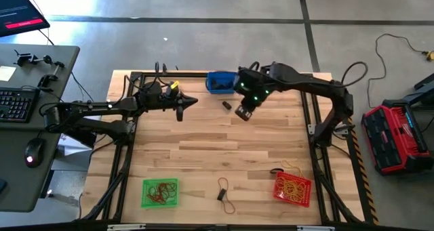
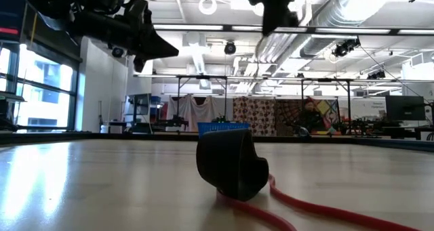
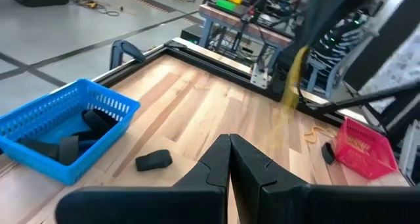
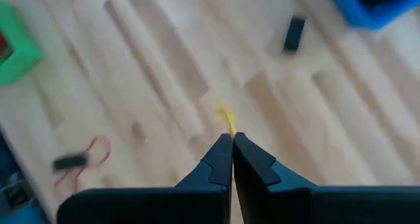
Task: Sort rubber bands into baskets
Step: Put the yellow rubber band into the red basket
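My right gripper (image 4: 232, 137) hangs high over the table's far middle (image 1: 242, 113), shut on a yellow rubber band (image 4: 225, 115). My left gripper (image 3: 230, 140) waits shut and empty beside it, at the far left (image 1: 190, 102). The blue basket (image 1: 218, 82) at the far edge holds black bands, and one black band (image 1: 227, 105) lies on the table next to it. The green basket (image 1: 161, 192) at the near left holds reddish-brown bands. The red basket (image 1: 292, 187) at the near right holds yellow ones. A black band and a reddish band (image 1: 224, 194) lie near the front edge. My right gripper pinches the yellow rubber band's upper end (image 4: 230, 129) between its two fingertips, which point steeply down. The band hangs slack below the fingers (image 3: 294, 76), lifted clear of the table.
A black metal frame (image 1: 129, 122) runs around the wooden table top. A desk with a keyboard and mouse (image 1: 27, 109) stands to the left, and a red case (image 1: 397, 136) lies on the floor to the right. Bare wood lies open in the table's middle.
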Robot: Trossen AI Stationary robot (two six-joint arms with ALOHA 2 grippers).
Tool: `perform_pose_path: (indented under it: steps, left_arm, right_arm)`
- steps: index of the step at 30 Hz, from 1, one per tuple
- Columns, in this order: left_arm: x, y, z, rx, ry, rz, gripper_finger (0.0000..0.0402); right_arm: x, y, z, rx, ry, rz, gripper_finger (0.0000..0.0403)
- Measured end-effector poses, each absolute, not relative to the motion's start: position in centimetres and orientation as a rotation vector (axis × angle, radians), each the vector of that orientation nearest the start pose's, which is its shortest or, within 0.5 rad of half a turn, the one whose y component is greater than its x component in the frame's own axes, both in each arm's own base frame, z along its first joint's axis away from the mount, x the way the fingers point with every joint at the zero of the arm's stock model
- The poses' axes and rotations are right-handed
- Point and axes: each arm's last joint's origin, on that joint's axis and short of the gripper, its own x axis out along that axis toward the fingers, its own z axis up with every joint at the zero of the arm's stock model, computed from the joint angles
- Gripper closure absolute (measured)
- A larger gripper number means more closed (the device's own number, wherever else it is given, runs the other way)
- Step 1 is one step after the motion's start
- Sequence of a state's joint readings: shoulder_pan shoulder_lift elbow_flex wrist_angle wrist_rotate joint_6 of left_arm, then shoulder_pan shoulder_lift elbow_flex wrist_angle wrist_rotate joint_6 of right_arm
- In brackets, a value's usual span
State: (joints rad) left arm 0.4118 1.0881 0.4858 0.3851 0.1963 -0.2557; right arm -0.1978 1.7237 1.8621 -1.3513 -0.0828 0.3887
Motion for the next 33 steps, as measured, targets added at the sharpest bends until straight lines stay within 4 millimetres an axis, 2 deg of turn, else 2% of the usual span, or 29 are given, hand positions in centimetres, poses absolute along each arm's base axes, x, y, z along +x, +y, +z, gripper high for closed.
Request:
perform_pose_path:
  steps: [6,8,14,22,28,33]
  left_arm:
    - [21.1,8.5,22.7,-0.297,0.183,0.226,0.0401]
    - [21.1,8.5,22.7,-0.296,0.183,0.226,0.0401]
    - [21.1,8.5,22.7,-0.296,0.183,0.226,0.0401]
    - [21.0,8.5,22.7,-0.298,0.189,0.227,0.0401]
    - [21.0,8.5,22.6,-0.299,0.194,0.227,0.0401]
    - [21.0,8.5,22.5,-0.281,0.208,0.227,0.0402]
  right_arm:
    - [30.6,-1.2,39.2,0.611,1.286,-0.378,0.0403]
    - [30.4,0.7,39.7,0.658,1.269,-0.362,0.0403]
    - [29.0,6.2,40.0,0.833,1.319,-0.378,0.0403]
    - [27.1,11.9,38.6,0.993,1.428,-0.511,0.0403]
    - [25.5,14.9,35.7,1.058,1.599,-0.661,0.0403]
    - [24.2,16.3,32.8,1.041,1.74,-0.777,0.0403]
